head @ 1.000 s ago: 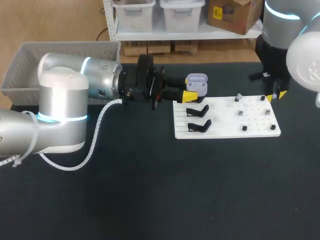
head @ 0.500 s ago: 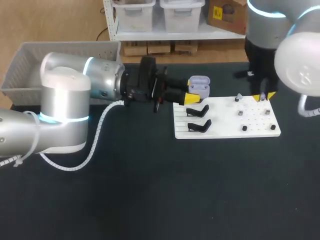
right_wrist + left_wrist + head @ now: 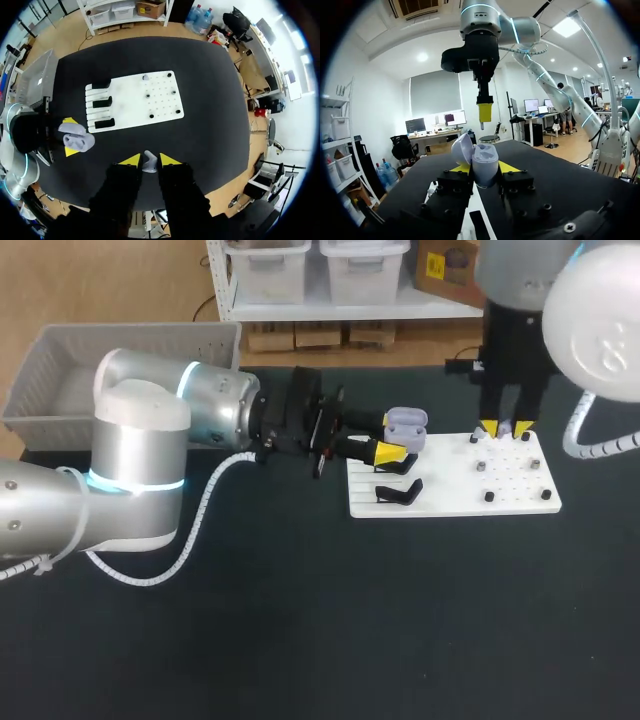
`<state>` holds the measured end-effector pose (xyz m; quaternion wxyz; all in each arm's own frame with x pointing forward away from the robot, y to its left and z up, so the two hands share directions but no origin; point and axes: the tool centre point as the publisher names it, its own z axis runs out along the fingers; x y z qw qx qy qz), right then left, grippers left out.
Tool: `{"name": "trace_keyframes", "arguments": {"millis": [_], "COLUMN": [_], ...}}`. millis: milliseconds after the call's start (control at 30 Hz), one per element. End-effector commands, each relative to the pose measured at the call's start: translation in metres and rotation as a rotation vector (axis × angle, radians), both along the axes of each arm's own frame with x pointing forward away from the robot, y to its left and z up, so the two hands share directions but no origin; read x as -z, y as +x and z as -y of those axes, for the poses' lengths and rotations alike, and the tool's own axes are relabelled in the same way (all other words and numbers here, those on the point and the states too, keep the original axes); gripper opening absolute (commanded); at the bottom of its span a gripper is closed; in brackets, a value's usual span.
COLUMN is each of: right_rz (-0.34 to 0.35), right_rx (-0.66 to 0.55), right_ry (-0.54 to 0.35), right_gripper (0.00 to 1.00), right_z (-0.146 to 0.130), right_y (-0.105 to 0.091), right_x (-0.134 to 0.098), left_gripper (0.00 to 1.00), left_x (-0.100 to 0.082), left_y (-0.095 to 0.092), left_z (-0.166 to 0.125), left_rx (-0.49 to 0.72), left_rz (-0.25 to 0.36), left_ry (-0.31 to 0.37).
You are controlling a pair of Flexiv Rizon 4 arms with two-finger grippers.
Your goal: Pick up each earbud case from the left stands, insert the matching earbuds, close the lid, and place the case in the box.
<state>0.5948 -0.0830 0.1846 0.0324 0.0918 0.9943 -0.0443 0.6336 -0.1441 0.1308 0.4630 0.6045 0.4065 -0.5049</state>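
Note:
A lavender earbud case [image 3: 405, 423], lid open, is held sideways over the white board's far-left corner with my left gripper [image 3: 388, 437] shut on it. In the left wrist view the case [image 3: 482, 159] sits between the yellow tips of my left gripper [image 3: 484, 167]. My right gripper [image 3: 503, 429] hangs pointing down over the board's far edge, to the right of the case, shut on a small lavender earbud [image 3: 149, 162]. From the right wrist view the right gripper [image 3: 149, 160] is high above the table, and the case [image 3: 76, 136] lies off to one side below.
The white board [image 3: 450, 485] carries three black stands [image 3: 397, 462] [image 3: 400, 490] on its left part and several small pegs [image 3: 489, 497] on its right part. Another earbud [image 3: 477, 436] stands at its far edge. A grey basket [image 3: 60, 370] is at the far left.
My right arm has swung left from the board's right end towards the case, carrying the earbud. The left arm has shifted the case slightly right and nearer the board.

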Motion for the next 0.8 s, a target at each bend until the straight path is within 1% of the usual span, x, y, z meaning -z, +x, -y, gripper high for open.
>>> {"name": "trace_keyframes", "arguments": {"millis": [33,167,333,467,533,800], "right_rz": [-0.025,-0.043,-0.052,-0.042,-0.027,-0.027], "right_rx": [0.017,0.046,0.077,0.09,0.096,0.096], "right_ry": [-0.009,0.0,-0.012,-0.022,-0.005,-0.005], "right_gripper": [0.0,0.0,0.0,0.0,0.0,0.0], "right_z": [-0.0087,-0.013,-0.0173,-0.0181,-0.0171,-0.0171], "right_y": [0.0016,0.0005,0.0005,0.0037,0.002,0.002], "right_x": [-0.0026,-0.0011,0.001,0.0029,0.0025,0.0025], "left_gripper": [0.0,0.0,0.0,0.0,0.0,0.0], "left_x": [0.0031,0.0045,0.0058,0.007,0.0074,0.0074], "left_y": [-0.002,-0.0028,-0.0064,-0.0071,-0.007,-0.007], "left_z": [0.001,0.0019,0.0051,0.0059,0.0058,0.0058], "left_rx": [-0.017,-0.039,-0.043,-0.062,-0.066,-0.066], "left_rz": [-0.001,-0.011,-0.022,-0.034,-0.038,-0.038], "left_ry": [-0.007,-0.006,-0.006,0.005,0.006,0.006]}}
